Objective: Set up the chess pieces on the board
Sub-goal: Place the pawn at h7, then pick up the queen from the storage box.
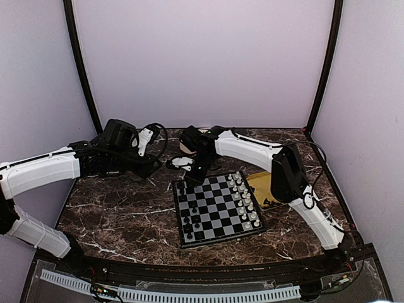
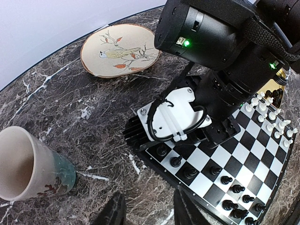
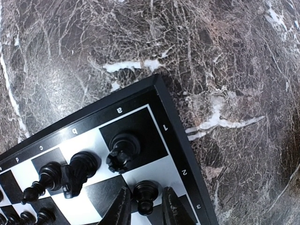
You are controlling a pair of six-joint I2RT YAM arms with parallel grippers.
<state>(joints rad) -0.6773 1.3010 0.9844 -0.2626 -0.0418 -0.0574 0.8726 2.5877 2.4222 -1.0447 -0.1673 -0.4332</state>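
Marbled dark tabletop, board set right of centre with black chess pieces ranked along its left edge; right gripper parted narrowly astride a pawn, nothing clamped; left gripper half-open, empty; pawn liable to be toppled if snagged during withdrawal

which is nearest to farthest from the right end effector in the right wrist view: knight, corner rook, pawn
1. pawn, between the tips of the right end effector, bottom edge.
2. corner rook, one square beyond the pawn.
3. knight, left of the rook.
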